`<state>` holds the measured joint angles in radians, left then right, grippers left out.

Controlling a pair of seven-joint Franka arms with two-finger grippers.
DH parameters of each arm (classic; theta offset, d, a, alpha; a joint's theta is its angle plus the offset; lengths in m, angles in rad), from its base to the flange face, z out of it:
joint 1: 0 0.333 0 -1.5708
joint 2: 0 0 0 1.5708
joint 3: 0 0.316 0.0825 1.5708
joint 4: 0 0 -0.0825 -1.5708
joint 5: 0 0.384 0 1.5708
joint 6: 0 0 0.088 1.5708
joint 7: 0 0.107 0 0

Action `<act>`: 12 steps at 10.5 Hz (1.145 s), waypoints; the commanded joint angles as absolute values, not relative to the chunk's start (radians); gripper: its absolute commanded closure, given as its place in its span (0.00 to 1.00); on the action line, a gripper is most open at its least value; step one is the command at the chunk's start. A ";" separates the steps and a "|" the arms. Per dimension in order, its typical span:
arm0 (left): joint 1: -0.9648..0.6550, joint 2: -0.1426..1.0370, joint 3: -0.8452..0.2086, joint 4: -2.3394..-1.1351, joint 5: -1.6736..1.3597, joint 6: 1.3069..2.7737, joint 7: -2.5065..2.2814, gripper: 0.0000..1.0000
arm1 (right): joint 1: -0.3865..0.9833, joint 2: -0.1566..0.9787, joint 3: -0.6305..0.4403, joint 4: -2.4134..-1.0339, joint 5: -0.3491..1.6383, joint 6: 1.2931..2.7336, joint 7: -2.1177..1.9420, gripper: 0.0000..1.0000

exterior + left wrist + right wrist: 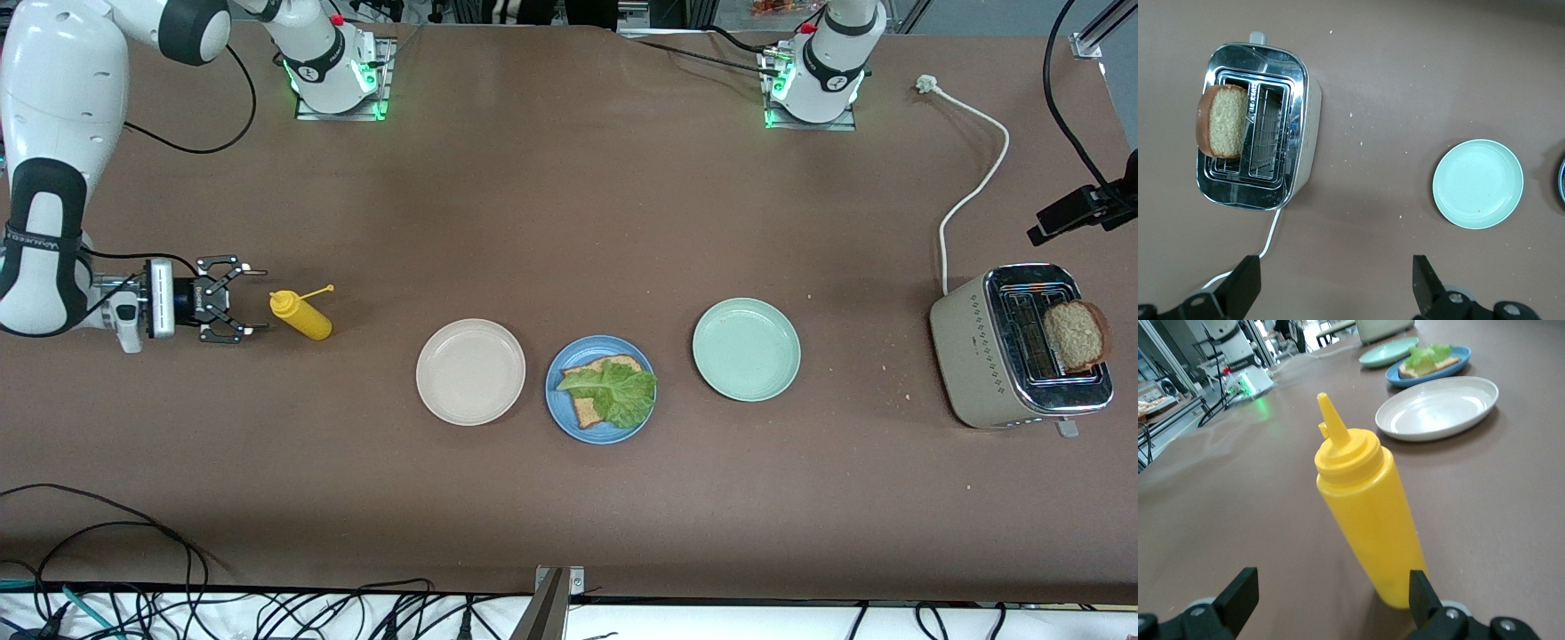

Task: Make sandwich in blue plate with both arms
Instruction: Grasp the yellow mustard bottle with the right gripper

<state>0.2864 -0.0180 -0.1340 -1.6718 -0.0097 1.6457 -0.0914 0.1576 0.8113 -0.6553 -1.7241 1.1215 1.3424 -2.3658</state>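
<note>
The blue plate [559,408] holds one brown bread slice [588,412] with a green lettuce leaf [613,389] on top; it also shows in the right wrist view [1459,368]. A second bread slice [1074,335] stands in a toaster slot [1225,121]. My left gripper [1336,280] is open and empty, high over the bare table between the toaster and the pale green plate; it shows at the right edge of the front view. My right gripper [242,300] is open and empty, low at the right arm's end of the table, just beside a yellow squeeze bottle [1365,500].
The beige toaster [978,356] stands at the left arm's end, with its white cord [973,191] running toward the bases. A beige-white plate [471,372] and a pale green plate [747,348] flank the blue plate. The yellow bottle [302,316] stands by the right gripper.
</note>
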 commanded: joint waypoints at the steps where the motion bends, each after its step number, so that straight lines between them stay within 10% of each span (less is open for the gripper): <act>1: 0.298 -0.014 -0.138 -1.658 -0.029 1.634 -0.077 0.00 | 0.095 0.828 -0.568 -1.703 1.184 1.319 -2.440 0.00; 7: 0.298 -0.014 -0.138 -1.658 -0.029 1.634 -0.077 0.00 | 0.097 0.883 -0.516 -1.697 1.267 1.322 -2.510 0.01; 8: 0.298 -0.014 -0.138 -1.658 -0.029 1.634 -0.077 0.00 | 0.097 0.882 -0.499 -1.697 1.272 1.325 -2.508 0.28; 9: 0.298 -0.014 -0.138 -1.658 -0.029 1.634 -0.077 0.00 | 0.106 0.881 -0.497 -1.697 1.272 1.336 -2.502 0.87; 12: 0.299 -0.014 -0.138 -1.658 -0.029 1.634 -0.077 0.00 | 0.150 0.862 -0.505 -1.616 1.258 1.367 -2.388 1.00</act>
